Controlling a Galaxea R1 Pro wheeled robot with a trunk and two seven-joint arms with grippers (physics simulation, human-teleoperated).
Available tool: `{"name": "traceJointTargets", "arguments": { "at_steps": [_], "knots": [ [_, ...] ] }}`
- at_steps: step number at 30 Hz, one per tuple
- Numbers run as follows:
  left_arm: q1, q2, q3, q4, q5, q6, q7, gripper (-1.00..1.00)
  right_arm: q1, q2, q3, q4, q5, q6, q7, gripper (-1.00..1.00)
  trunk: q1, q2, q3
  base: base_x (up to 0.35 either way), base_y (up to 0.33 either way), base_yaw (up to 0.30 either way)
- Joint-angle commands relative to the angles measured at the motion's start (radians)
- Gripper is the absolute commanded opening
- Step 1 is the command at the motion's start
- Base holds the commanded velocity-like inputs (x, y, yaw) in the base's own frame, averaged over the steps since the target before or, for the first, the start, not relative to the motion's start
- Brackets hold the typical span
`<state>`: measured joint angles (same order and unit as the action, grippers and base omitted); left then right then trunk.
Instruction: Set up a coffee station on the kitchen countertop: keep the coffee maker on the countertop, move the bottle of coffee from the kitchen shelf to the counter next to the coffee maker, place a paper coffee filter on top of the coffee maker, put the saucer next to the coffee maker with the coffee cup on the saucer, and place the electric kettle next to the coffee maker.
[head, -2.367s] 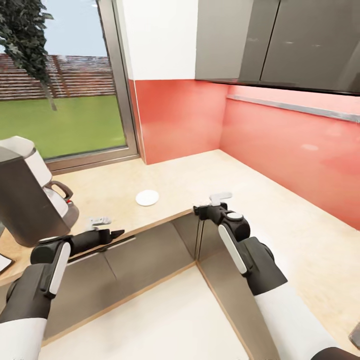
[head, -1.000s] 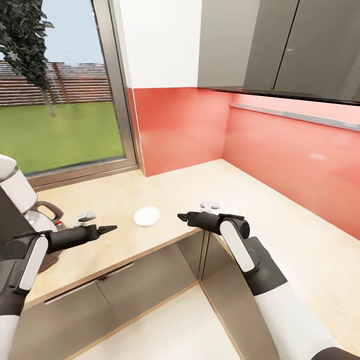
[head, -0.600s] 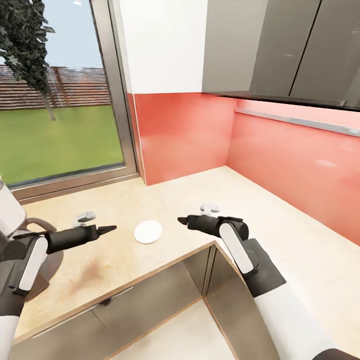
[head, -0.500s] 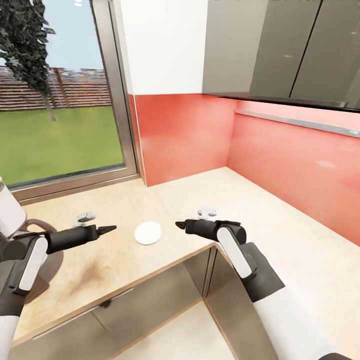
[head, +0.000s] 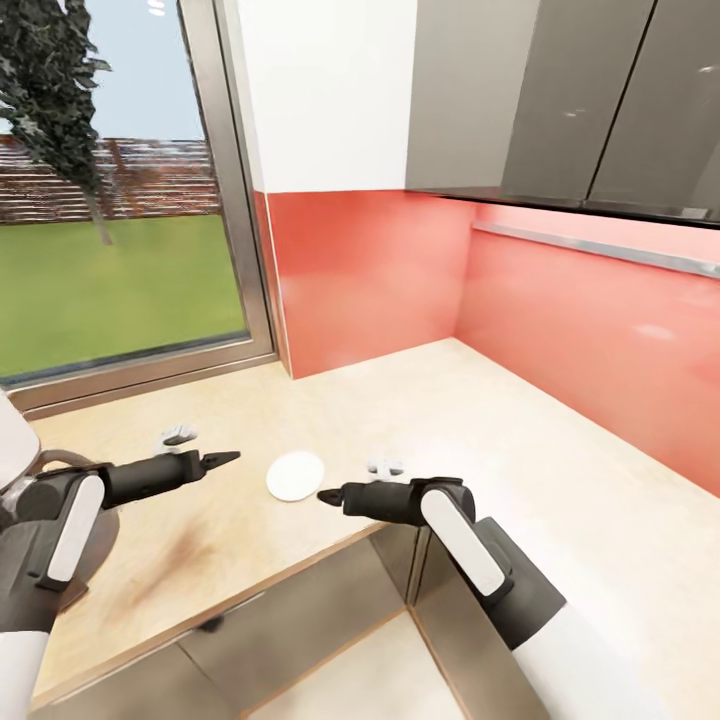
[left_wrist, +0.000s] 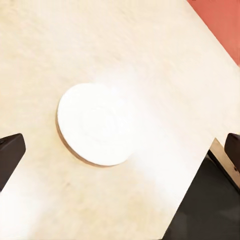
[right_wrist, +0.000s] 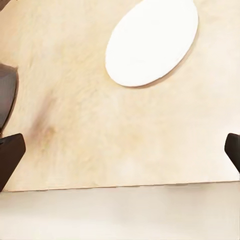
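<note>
Window (head: 110, 270): a big glass pane with a grey metal frame, at the far left. Green grass, a wooden slat fence and a dark tree show through it.

Coffee maker (head: 15, 455): just a bit of it peeks in at the left edge, white and rounded on top, dark and shiny lower down.

Left gripper (head: 222, 459): black and thin, coming to a point over the worktop. In the left wrist view its two dark fingertips (left_wrist: 10, 155) sit far apart at the sides, so it is wide open, and it holds nothing.

Kitchen countertop (head: 480, 420): long, flat and smooth, pale beige with a soft wood look. It bends round the corner. A brown smudge (head: 175, 555) marks it near the left arm.

Saucer (head: 295, 475): a small, flat, round white plate with a faint ring in the middle. It lies on the countertop between the two grippers, touching neither one.

Right gripper (head: 330, 494): black and pointed, hanging just beside the saucer near the front edge. In the right wrist view its dark fingertips (right_wrist: 11, 155) stand wide apart, so it is open and empty.

Cabinet fronts (head: 330, 620): smooth, shiny grey, under the worktop.

Wall (head: 560, 320): glossy red panels behind the worktop, with shiny grey cupboards (head: 570, 100) above.
</note>
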<state>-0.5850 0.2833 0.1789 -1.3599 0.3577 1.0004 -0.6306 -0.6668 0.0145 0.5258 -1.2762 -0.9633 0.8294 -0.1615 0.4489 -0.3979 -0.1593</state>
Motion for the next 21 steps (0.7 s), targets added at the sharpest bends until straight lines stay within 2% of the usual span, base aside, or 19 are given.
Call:
{"name": "traceJointTargets", "arguments": {
  "at_steps": [1, 4, 10, 12, 14, 17, 20, 21],
  "knots": [
    [-0.001, -0.006, 0.001, 0.003, -0.003, 0.004, -0.006, 1.00, 0.002, 0.000, 0.001, -0.001, -0.012, 0.002, -0.010, 1.00, 0.001, -0.002, -0.002, 0.224, 0.000, 0.000],
    [-0.001, -0.019, 0.001, 0.012, -0.006, 0.003, -0.006, 1.00, 0.018, 0.001, 0.002, -0.004, -0.014, 0.002, -0.010, 1.00, 0.001, -0.002, -0.002, 0.098, 0.000, 0.000],
    [-0.002, -0.030, -0.001, 0.035, -0.009, 0.002, -0.006, 1.00, 0.027, 0.001, 0.003, -0.014, -0.015, 0.001, -0.009, 1.00, 0.001, -0.002, -0.002, 0.139, 0.032, 0.000],
    [-0.003, -0.030, 0.000, 0.046, -0.009, 0.001, -0.006, 1.00, 0.027, 0.001, 0.007, -0.014, -0.015, 0.001, 0.027, 1.00, 0.001, -0.002, -0.002, 0.298, 0.105, 0.000],
    [-0.003, -0.030, 0.000, 0.050, -0.009, 0.001, -0.007, 1.00, 0.027, 0.001, 0.008, -0.008, -0.014, 0.002, 0.091, 1.00, 0.001, -0.002, -0.002, 0.208, 0.083, 0.000],
    [-0.002, -0.030, 0.001, 0.055, -0.006, 0.000, -0.010, 1.00, 0.027, 0.004, 0.011, 0.000, -0.013, 0.002, 0.118, 1.00, 0.001, -0.002, -0.002, 0.052, 0.021, 0.000],
    [-0.001, -0.030, 0.001, 0.062, -0.005, 0.000, -0.013, 1.00, 0.027, 0.020, 0.027, 0.022, -0.012, -0.001, 0.122, 1.00, 0.001, -0.002, -0.002, 0.014, 0.005, 0.000],
    [-0.001, -0.030, 0.001, 0.066, -0.005, 0.000, -0.014, 1.00, 0.027, 0.037, 0.031, 0.038, -0.011, -0.002, 0.122, 1.00, 0.001, -0.002, -0.002, 0.004, 0.002, 0.000]
  ]
}}
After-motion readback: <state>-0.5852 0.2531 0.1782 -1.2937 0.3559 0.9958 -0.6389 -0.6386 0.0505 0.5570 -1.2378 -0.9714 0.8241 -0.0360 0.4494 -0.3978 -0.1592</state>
